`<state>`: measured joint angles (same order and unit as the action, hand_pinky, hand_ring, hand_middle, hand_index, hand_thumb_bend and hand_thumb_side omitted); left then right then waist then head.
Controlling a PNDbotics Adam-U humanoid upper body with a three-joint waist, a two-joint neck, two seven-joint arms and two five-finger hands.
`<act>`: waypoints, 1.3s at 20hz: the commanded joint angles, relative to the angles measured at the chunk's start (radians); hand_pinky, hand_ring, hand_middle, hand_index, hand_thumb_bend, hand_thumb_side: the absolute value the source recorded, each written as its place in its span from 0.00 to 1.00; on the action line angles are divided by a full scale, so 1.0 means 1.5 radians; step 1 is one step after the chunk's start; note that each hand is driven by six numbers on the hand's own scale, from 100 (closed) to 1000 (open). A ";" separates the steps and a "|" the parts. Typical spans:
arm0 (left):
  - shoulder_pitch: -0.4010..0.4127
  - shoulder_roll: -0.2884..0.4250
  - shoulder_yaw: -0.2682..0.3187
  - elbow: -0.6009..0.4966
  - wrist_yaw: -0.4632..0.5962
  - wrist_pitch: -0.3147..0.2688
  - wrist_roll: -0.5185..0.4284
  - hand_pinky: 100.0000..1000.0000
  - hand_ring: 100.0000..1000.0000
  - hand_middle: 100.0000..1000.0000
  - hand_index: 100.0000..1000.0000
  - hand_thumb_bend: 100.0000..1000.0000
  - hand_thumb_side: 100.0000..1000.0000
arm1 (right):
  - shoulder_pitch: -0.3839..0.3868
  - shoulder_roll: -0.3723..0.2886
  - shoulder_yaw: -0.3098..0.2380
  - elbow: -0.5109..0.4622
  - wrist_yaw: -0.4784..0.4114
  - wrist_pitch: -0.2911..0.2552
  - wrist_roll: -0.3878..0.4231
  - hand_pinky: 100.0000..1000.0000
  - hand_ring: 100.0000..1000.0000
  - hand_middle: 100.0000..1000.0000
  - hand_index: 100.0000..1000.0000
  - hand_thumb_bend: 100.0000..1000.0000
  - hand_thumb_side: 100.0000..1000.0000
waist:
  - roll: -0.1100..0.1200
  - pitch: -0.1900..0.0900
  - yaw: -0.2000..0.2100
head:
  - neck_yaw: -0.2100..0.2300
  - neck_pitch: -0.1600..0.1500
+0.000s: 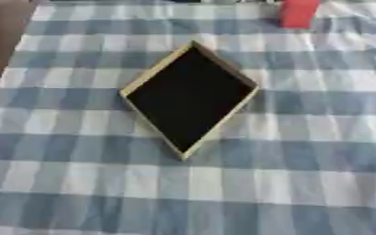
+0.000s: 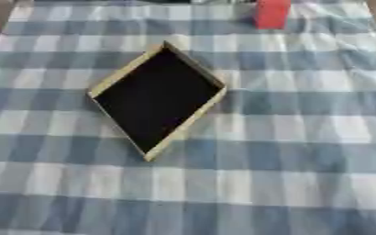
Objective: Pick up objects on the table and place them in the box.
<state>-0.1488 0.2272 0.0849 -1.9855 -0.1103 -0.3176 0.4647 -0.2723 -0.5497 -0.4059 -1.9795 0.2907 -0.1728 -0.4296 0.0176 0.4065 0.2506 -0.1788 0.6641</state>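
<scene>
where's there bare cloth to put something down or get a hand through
Most of the checked cloth is bare: the whole near stretch below the box, and strips on both its left and right sides. The box's dark inside shows nothing in it. The only tighter spot is the far edge, around the red object at upper right. Neither hand is in view.
</scene>
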 commanded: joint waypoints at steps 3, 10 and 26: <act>-0.004 0.010 0.002 -0.010 0.001 0.000 -0.002 0.65 0.61 0.54 0.59 0.00 0.71 | -0.004 -0.017 -0.003 -0.014 0.003 -0.001 0.001 0.62 0.62 0.69 0.83 0.00 0.72 | 0.000 -0.012 -0.001 | -0.003 -0.002; -0.002 0.013 0.002 -0.010 -0.001 0.001 -0.002 0.65 0.61 0.54 0.59 0.00 0.72 | 0.008 -0.065 0.003 -0.014 0.027 0.023 0.010 0.65 0.64 0.71 0.83 0.00 0.73 | -0.004 -0.014 -0.004 | -0.008 -0.026; 0.010 0.023 -0.005 -0.010 0.002 0.005 -0.009 0.64 0.62 0.54 0.59 0.00 0.72 | -0.128 -0.374 0.089 0.254 0.153 0.100 0.188 0.83 0.83 0.85 0.88 0.00 0.82 | -0.010 -0.035 -0.005 | -0.030 -0.035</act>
<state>-0.1325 0.2363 0.0782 -1.9855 -0.1101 -0.3098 0.4551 -0.4498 -1.0404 -0.2750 -1.6474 0.5029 -0.0196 -0.1770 0.0040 0.3757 0.2441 -0.2191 0.6143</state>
